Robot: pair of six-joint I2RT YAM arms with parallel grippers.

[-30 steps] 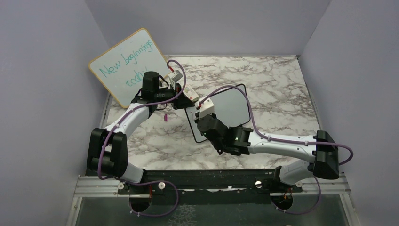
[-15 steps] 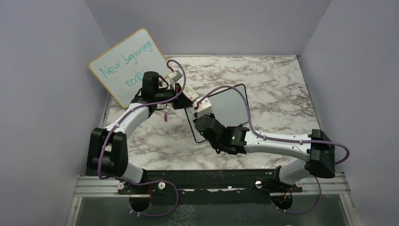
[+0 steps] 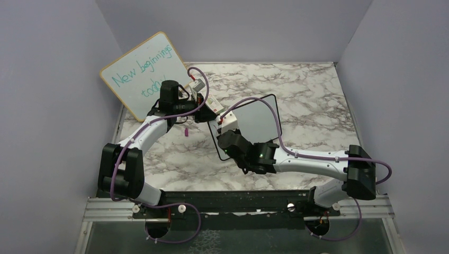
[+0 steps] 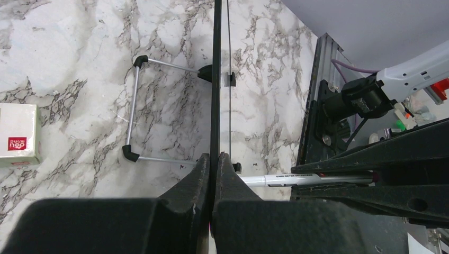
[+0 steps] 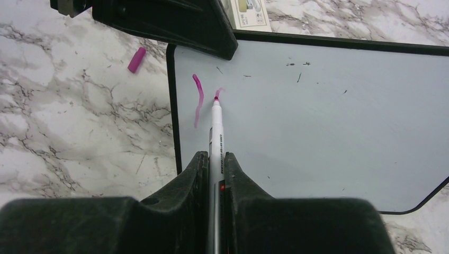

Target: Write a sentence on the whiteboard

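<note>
The small black-framed whiteboard (image 3: 259,119) stands tilted at the table's middle; it fills the right wrist view (image 5: 328,121) and shows edge-on in the left wrist view (image 4: 215,79). My left gripper (image 4: 213,157) is shut on its left edge (image 3: 205,115). My right gripper (image 5: 214,156) is shut on a white marker (image 5: 216,127), whose pink tip touches the board near its upper left corner. The marker also shows in the left wrist view (image 4: 296,179). One long pink stroke (image 5: 198,99) and a short pink mark (image 5: 219,91) at the tip are on the board; no whole word shows.
A larger wood-framed board (image 3: 142,74) with teal writing leans in the back left corner. The pink marker cap (image 3: 187,132) lies on the marble left of the small board. A small white box (image 4: 18,135) lies behind it. Grey walls close three sides.
My right arm has shifted a little to the left with the marker on the board. My left arm and the board have not moved.
</note>
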